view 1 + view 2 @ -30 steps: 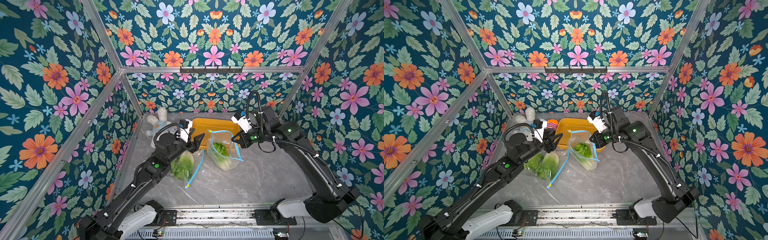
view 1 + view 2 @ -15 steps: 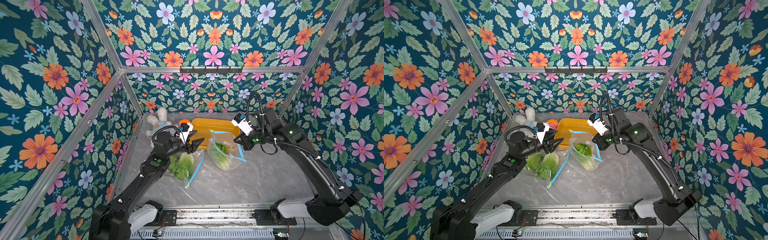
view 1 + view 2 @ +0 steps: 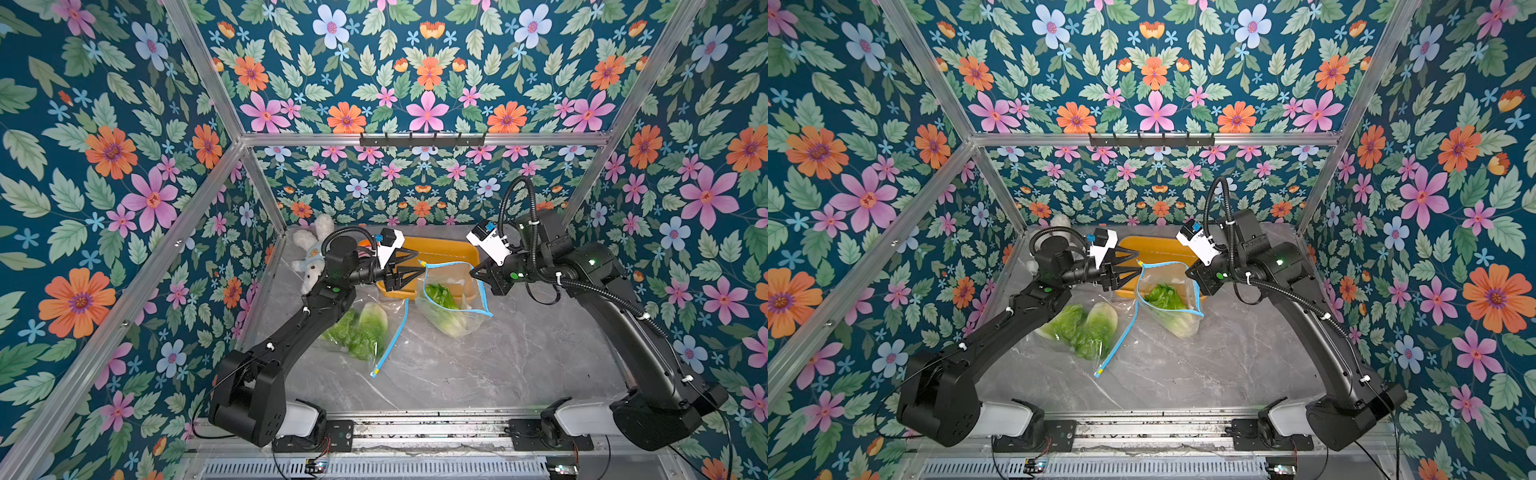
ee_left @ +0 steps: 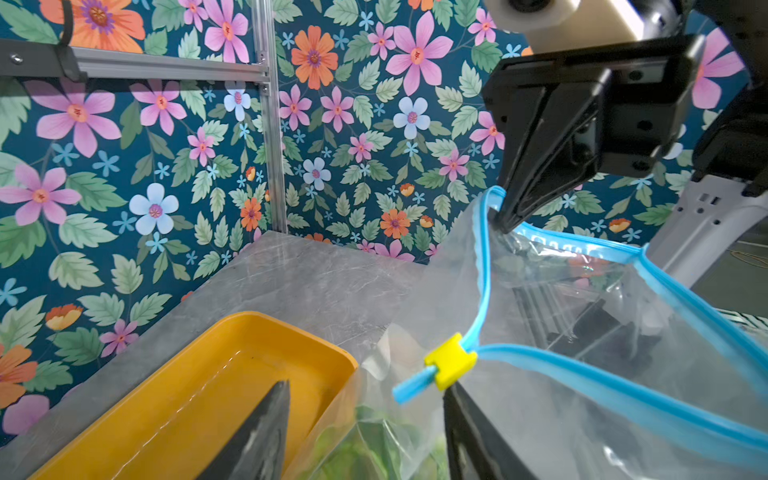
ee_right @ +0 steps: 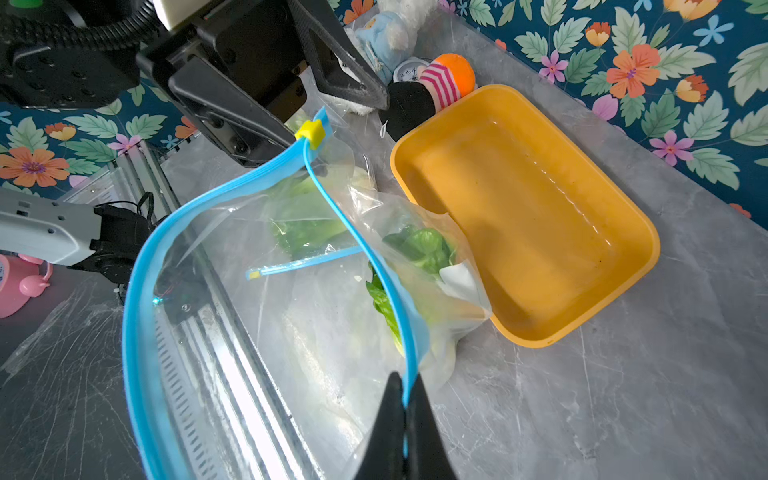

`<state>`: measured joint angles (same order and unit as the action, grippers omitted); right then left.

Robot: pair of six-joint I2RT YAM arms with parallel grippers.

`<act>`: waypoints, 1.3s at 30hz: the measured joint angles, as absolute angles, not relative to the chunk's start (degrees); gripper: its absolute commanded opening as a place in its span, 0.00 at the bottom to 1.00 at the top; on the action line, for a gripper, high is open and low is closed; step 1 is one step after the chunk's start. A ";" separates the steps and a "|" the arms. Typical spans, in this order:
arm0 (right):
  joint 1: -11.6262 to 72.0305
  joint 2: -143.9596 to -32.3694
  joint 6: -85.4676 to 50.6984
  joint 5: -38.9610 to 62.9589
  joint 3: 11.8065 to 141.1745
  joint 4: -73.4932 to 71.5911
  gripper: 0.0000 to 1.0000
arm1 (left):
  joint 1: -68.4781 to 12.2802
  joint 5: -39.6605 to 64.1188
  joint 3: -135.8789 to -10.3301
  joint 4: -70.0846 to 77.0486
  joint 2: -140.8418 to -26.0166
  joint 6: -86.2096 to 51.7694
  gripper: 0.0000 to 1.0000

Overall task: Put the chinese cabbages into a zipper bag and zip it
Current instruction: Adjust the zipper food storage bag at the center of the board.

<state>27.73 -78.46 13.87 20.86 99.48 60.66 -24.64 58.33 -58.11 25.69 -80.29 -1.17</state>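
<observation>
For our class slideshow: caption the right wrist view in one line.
Right gripper pinches the zipper bag by its rim, left gripper open at the yellow slider, a cabbage inside.

table (image 3: 478, 365): grey marble | on it: yellow tray (image 3: 449, 245), flat zipper bag (image 3: 361, 328), plush rabbit (image 3: 309, 249)

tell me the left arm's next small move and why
Probably close the left fingers on the yellow slider: they stand open beside it, the zipper bag gapes with a cabbage inside, and the right fingers pinch its blue rim.
</observation>
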 measured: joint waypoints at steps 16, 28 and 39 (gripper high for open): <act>25.02 -77.43 12.69 22.52 97.10 59.81 0.00 | -27.29 61.12 -59.55 21.43 -80.18 3.07 0.00; 21.98 -76.29 7.77 23.97 100.95 60.45 0.00 | -31.42 49.54 -60.10 11.09 -70.32 3.03 0.00; 19.27 -84.38 0.21 24.05 111.04 67.13 0.00 | -39.09 36.99 -66.50 -3.51 -67.22 -0.49 0.00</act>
<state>19.27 -84.38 0.21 24.05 111.04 67.13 -39.09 36.99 -66.50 -3.51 -67.22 -0.49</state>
